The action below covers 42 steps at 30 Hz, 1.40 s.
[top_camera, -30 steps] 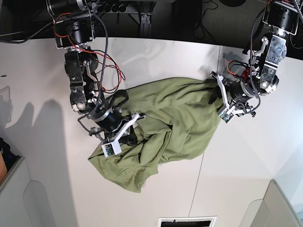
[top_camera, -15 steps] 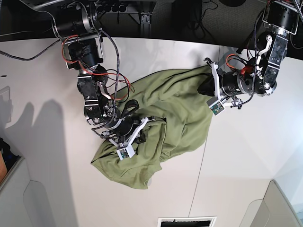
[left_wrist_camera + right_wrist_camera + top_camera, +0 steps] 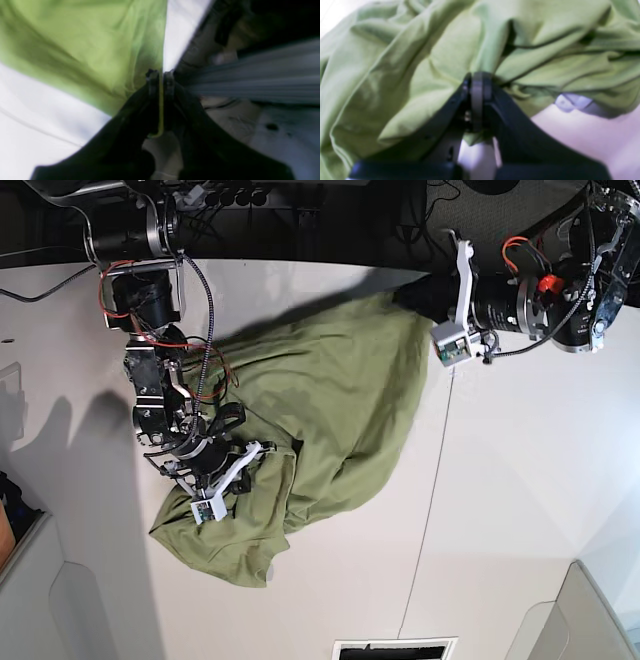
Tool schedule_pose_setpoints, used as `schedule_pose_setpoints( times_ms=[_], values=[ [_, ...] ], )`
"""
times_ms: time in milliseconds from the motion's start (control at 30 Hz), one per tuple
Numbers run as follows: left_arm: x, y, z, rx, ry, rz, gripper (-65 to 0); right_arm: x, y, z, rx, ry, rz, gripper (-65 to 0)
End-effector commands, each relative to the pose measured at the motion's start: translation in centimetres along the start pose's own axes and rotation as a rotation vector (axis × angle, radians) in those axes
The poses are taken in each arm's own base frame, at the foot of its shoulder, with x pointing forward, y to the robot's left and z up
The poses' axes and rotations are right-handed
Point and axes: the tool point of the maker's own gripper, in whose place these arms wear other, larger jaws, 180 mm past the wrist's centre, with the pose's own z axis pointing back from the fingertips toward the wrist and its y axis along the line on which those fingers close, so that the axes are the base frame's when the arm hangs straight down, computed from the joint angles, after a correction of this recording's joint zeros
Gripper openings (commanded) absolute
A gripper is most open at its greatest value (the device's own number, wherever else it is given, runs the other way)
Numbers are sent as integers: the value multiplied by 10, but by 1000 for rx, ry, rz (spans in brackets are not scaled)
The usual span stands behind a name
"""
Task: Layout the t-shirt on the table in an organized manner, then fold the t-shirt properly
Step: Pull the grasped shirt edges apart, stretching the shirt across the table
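Note:
The olive-green t-shirt (image 3: 320,410) lies crumpled on the white table (image 3: 510,510), spread from the far edge down to the front left. My left gripper (image 3: 403,294) is at the far edge, shut on the shirt's upper corner. In the left wrist view a thin strip of cloth sits between the fingertips of that gripper (image 3: 160,73), with the t-shirt (image 3: 87,45) hanging off to the left. My right gripper (image 3: 272,452) is shut on a fold near the shirt's lower left. The right wrist view has the closed gripper (image 3: 478,78) buried in bunched t-shirt (image 3: 420,75).
A thin dark seam (image 3: 432,480) runs across the table to the right of the shirt. Grey bins stand at the front left (image 3: 40,590) and front right (image 3: 590,620) corners. A slot (image 3: 395,648) sits at the front edge. Cables and dark gear lie beyond the far edge (image 3: 300,210).
My left gripper closed on the shirt's corner and pulled it up toward the far edge. The right arm swung left, dragging the lower part of the shirt with it.

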Motion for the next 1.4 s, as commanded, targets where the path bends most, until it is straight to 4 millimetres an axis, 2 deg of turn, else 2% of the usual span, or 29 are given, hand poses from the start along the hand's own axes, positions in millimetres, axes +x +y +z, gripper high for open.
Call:
schedule_pose_setpoints(
  times_ms=[0,67,233,433,567,600,700,767,833,867,967,1000,1033,1233,1333,1367],
  values=[
    [5,-1,5,2,-14,-25,-650,13,-15,2,-42,-17,-4,-650],
    [-4,4,4,30,20,-33,-650,14,-25,5,-63,-29,-36,-650],
    [-33,48,5,187,94,-54,-650,20,-49,13,-98,-74,-153,-650],
    [-68,118,21,343,152,13,-650,43,-53,30,-87,-162,-170,-650],
    [-68,162,38,421,149,75,-650,60,-49,53,-98,-223,-124,-650],
    [-64,171,42,437,137,85,-632,63,-48,59,-99,-227,-115,-650],
    [-46,191,53,467,88,103,-447,70,-42,71,-86,-263,-120,-650],
    [-33,197,59,476,53,99,-351,71,-39,73,-67,-269,-146,-650],
    [-20,201,65,478,17,97,-329,71,-35,71,-52,-271,-165,-650],
    [-14,202,67,476,-1,99,-329,71,-33,70,-50,-269,-168,-586],
    [-1,201,69,450,-36,119,-329,63,-25,63,-38,-249,-182,-342],
    [4,199,69,436,-48,125,-329,59,-23,59,-39,-238,-178,-295],
    [8,197,68,424,-61,130,-329,55,-19,56,-40,-227,-173,-273],
    [23,187,57,370,-125,147,-329,17,6,27,-14,-120,-127,-273],
    [23,186,44,373,-118,138,-329,-2,2,16,-86,-86,-113,-285],
    [23,188,40,380,-119,135,-329,-6,-1,15,-111,-83,-107,-319]
  ],
)
